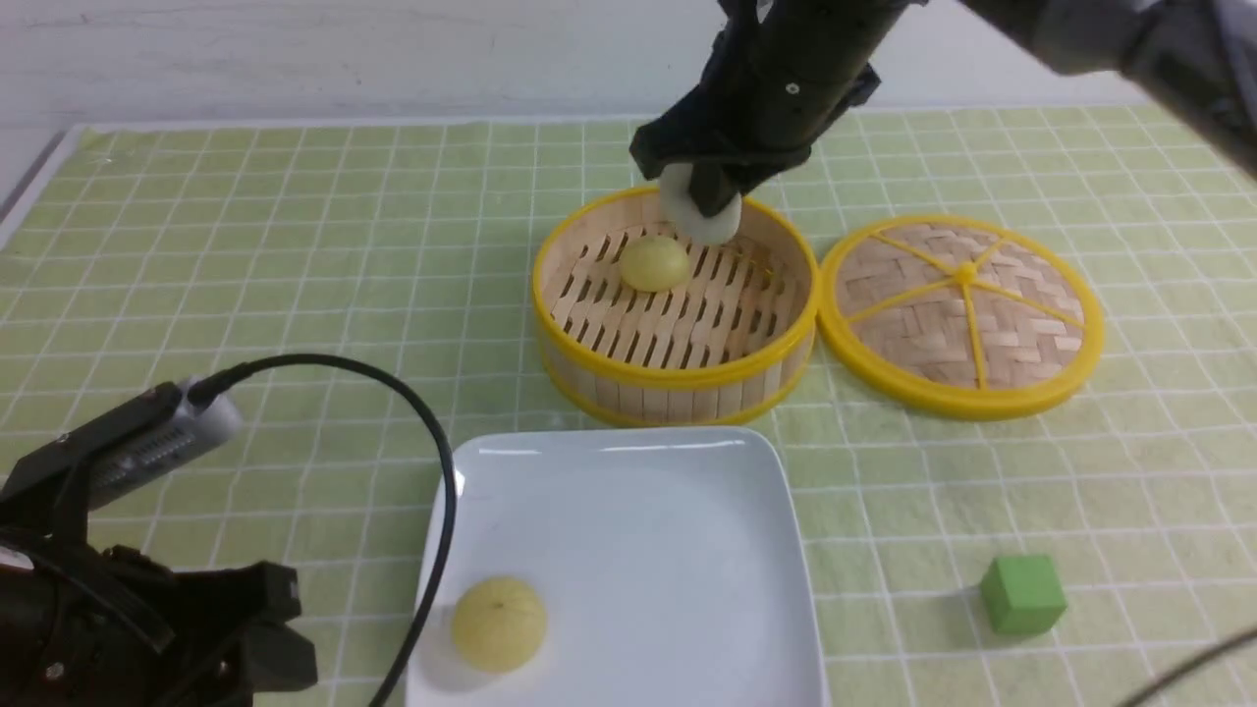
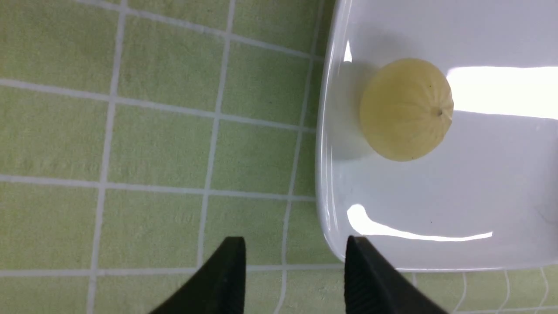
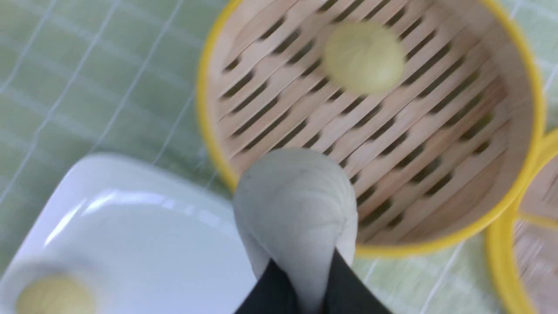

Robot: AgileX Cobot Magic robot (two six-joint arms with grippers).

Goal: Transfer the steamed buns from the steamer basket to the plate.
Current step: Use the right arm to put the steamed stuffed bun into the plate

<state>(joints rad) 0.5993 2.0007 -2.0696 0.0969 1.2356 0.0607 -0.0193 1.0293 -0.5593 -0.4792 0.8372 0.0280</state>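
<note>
Step in hand, by my read: carrying the 2nd of 3 buns across. R gripper (image 1: 702, 196) is clamped on the grey bun (image 1: 712, 228), lifted over the basket (image 1: 678, 368) at mid-desk. Plate (image 1: 628, 530) sits at the near edge, just in front of the basket. One yellow bun (image 1: 499, 624) lies on it, toward its near-left corner. A 2nd yellow bun (image 1: 654, 263) lies on the basket floor, far side. L gripper (image 2: 294, 253) is by the desk's near-left corner, jaws partly apart, empty, beside the plate's edge. Next move: bring the grey bun toward the near edge, clear the basket's near rim, lower onto bare plate away from the yellow bun, then open. Looks soft, so prob. no harder squeeze.
</note>
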